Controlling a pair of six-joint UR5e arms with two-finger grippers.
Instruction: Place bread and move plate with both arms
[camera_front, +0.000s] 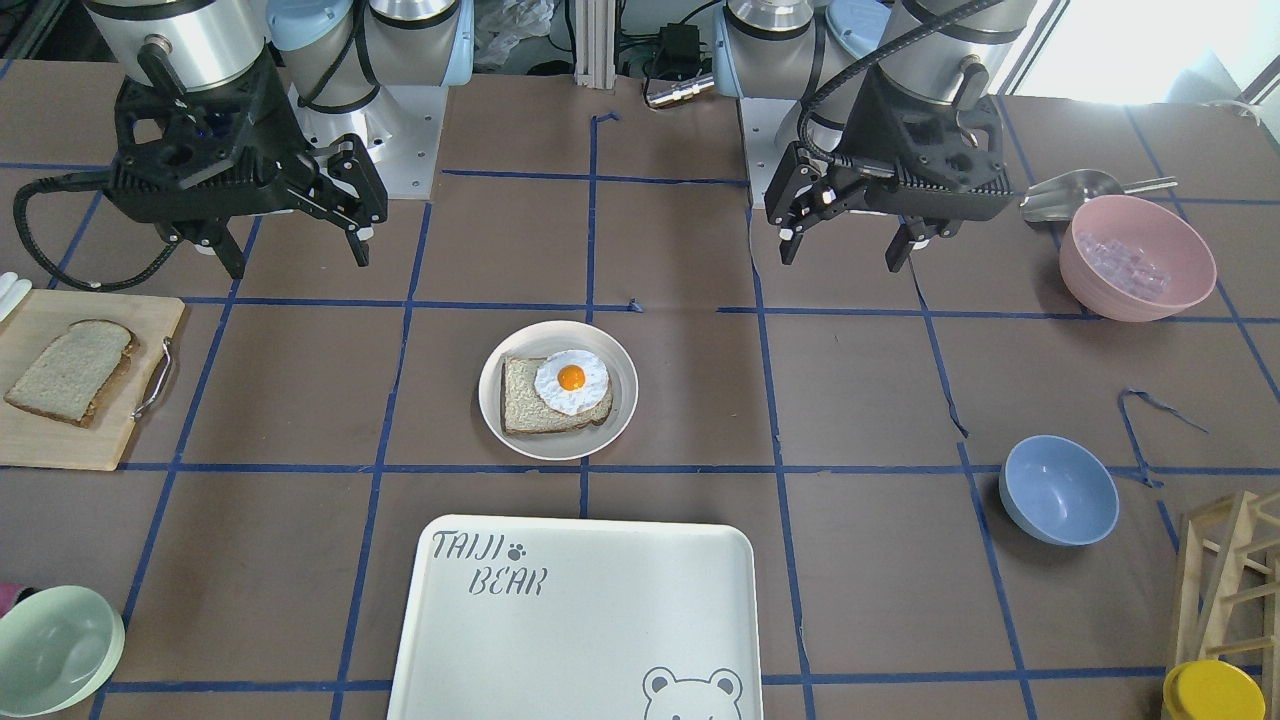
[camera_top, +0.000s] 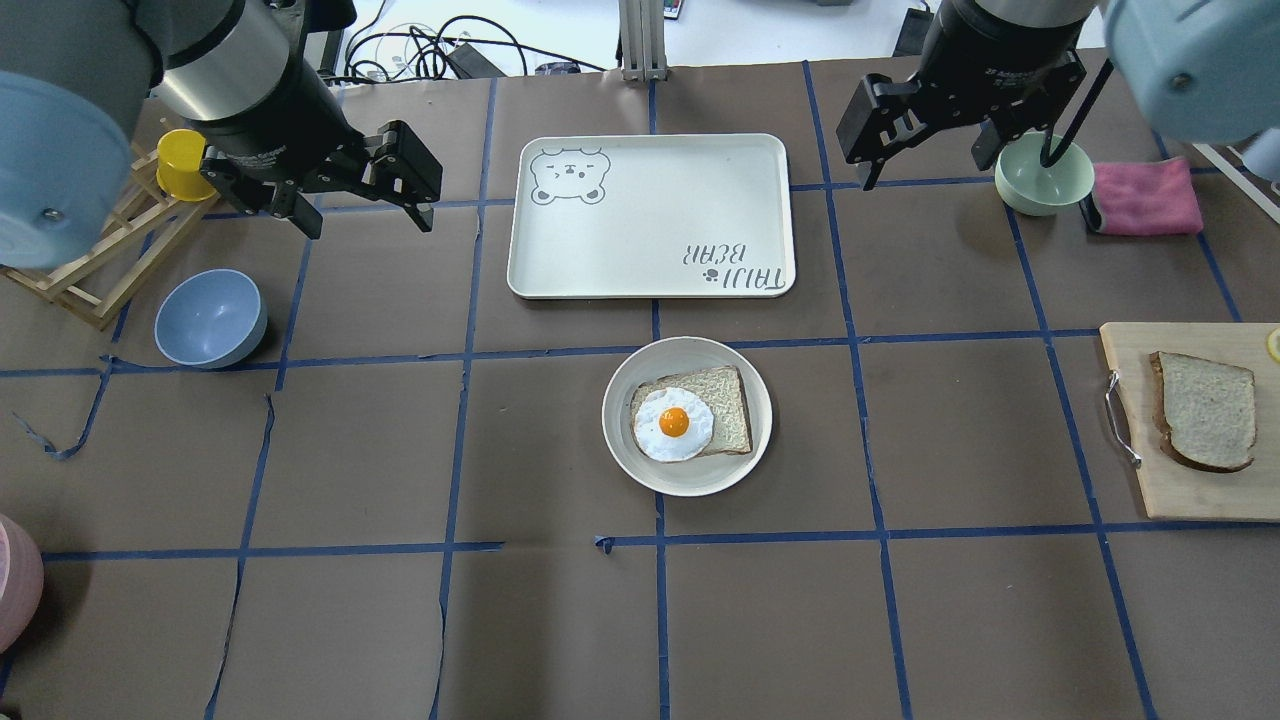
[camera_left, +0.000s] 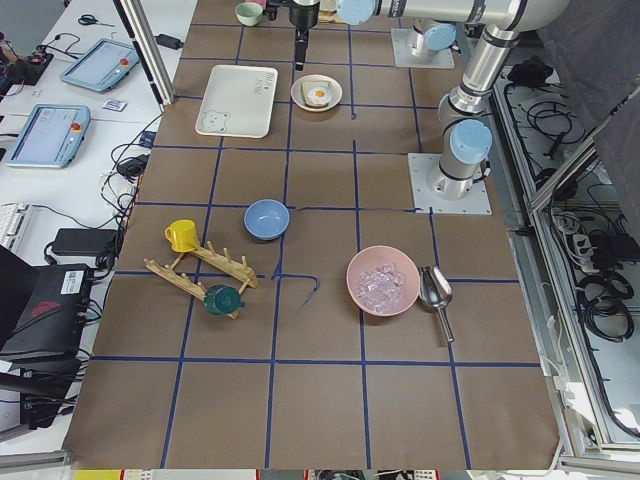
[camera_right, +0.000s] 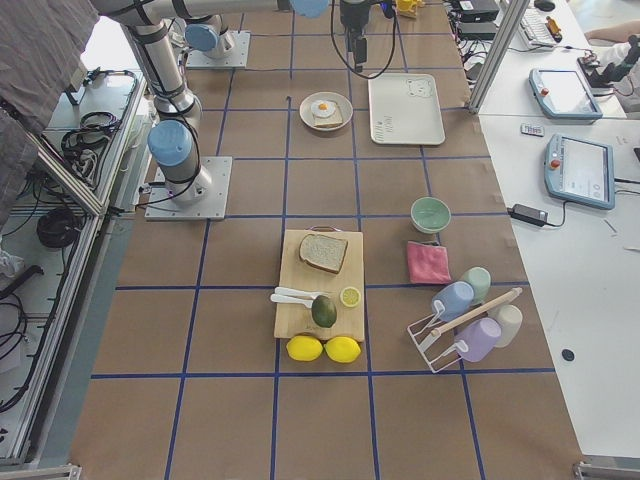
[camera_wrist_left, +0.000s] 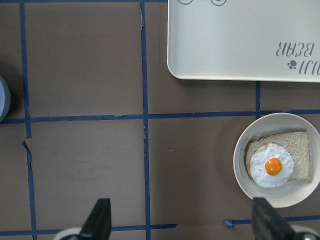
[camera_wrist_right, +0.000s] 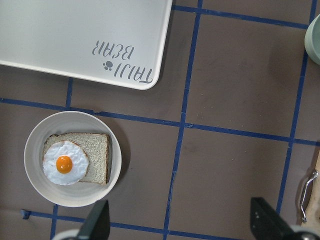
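**Item 1. Left gripper.** You have its two fingers spread wide with nothing between them. It hangs above bare table paper.

**Item 2. Right gripper.** Its fingers are likewise parted and hold nothing. It is raised clear of the table.

**Item 3. Plate.** It is round and cream-white and sits flat on the table, between the two grippers and well apart from both pairs of fingers. In your left wrist view it lies just ahead of the finger on that view's right. In your right wrist view it lies ahead of the finger on that view's left. It carries a squarer slice topped with a fried egg.

**Item 4. Bread.** This plain slice lies flat on a wooden cutting board. It is well apart from the right gripper's fingers, on their outer side, and farther yet from the left gripper's. Your right wrist view shows only the board's metal handle and a strip of its wooden edge, out past the finger on that side.

**Item 5. Tray.** It is lettered "TAIJI BEAR" and lies ahead of both pairs of fingers, just beyond the plate.

**Item 6. Bowls.** The green bowl is ahead of the right gripper's outer finger. The blue bowl is off the left gripper's outer finger.
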